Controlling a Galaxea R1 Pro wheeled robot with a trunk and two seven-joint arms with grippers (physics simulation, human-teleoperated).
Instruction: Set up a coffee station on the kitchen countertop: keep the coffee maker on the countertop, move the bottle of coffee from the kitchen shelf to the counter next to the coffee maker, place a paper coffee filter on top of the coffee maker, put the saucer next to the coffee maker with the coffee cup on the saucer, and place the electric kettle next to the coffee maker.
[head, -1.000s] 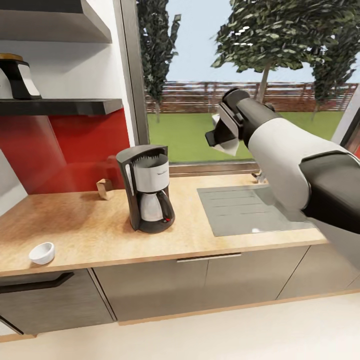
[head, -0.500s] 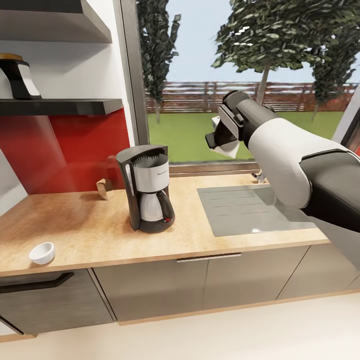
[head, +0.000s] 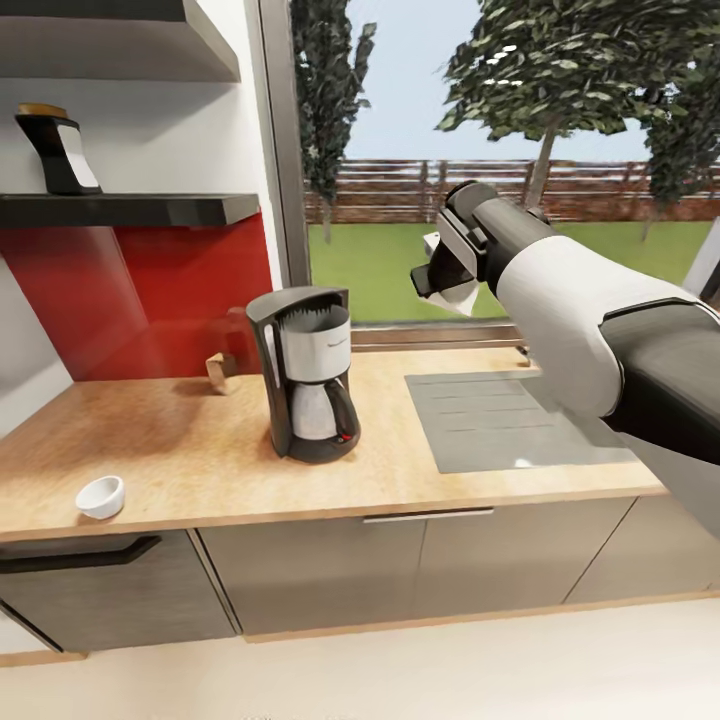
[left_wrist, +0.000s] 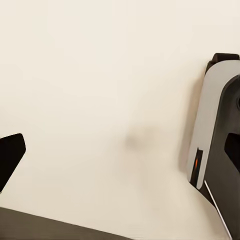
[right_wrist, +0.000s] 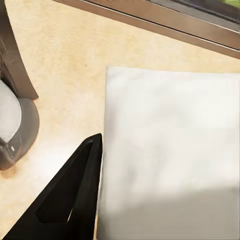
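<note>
tool (head: 440, 282) on the right arm grasps a white paper cone filter (head: 462, 293), raised well right of the tall black coffee maker (head: 305, 385); left tool's state unreadable.

From my head view, the right arm (head: 600, 320) runs off the right edge of the frame. My right gripper (head: 445, 285) is in plain view, its dark fingers pinching the paper filter (head: 455, 290). The left wrist view cuts off one dark finger (left_wrist: 10, 157) at the left edge. The filter (right_wrist: 170, 150) runs off the right wrist view.
</note>
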